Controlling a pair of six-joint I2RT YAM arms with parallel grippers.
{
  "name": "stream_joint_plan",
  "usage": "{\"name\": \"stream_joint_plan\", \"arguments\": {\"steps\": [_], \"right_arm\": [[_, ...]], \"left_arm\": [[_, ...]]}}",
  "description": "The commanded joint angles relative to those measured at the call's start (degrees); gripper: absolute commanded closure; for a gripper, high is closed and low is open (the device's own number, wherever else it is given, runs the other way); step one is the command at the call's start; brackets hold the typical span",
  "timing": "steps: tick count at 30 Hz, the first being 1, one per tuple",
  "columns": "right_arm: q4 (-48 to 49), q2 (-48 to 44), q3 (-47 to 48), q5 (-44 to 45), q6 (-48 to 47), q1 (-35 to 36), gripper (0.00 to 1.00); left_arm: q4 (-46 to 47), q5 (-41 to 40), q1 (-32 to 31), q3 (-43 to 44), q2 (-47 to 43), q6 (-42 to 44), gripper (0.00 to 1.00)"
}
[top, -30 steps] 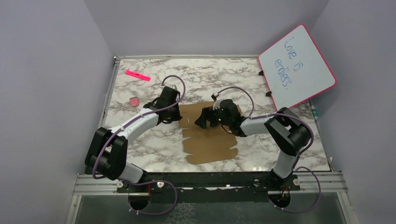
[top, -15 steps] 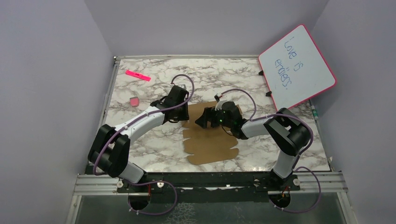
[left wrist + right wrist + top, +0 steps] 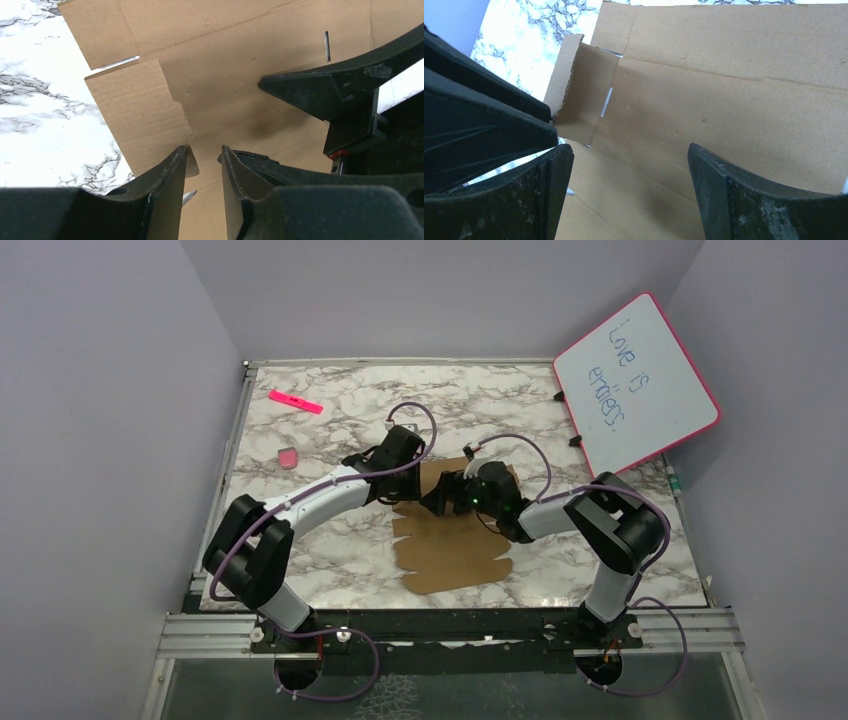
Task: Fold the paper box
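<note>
Left gripper (image 3: 202,148): slightly apart, astride raised left flap (image 3: 135,110) of box (image 3: 450,540); right gripper (image 3: 630,147): wide apart, hovers just right of flap

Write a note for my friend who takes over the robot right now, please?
Left end effector: fingers nearly closed around the edge of a side flap; real pinch unclear.
Right end effector: open, over the sheet beside that flap.
Paper box: flat die-cut sheet on the marble table, that one flap tilted up.
Done: one flap started.
Left: nearly all the folding.

white arms (image 3: 320,492), black joints (image 3: 250,560), purple cables (image 3: 686,648)
</note>
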Motion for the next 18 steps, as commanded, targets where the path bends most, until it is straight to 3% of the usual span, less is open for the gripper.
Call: {"name": "stream_joint_plan", "arguments": {"steps": [1,7,13,18], "right_arm": [[-0.18,1.16,-2.08,2.45,1.03,0.07,0.09],[-2.01,-2.29,-2.02,2.70,-0.95,0.00,0.09],[-12.63,-10.28,0.13,9.15,-5.78,-0.10,0.05],[-22.79,-17.51,0.93,15.87,-10.60,-2.40,0.02]], "left_arm": [[1.64,-0.01,-1.34,1.76,1.95,-0.98,0.66],[1.33,-2.32,-1.41,2.45,1.07,0.50,0.65],[-0.13,-8.58,-1.42,2.94,-2.80,2.22,0.55],[0.29,-8.78,-1.39,3.11,-4.03,2.83,0.48]]}}
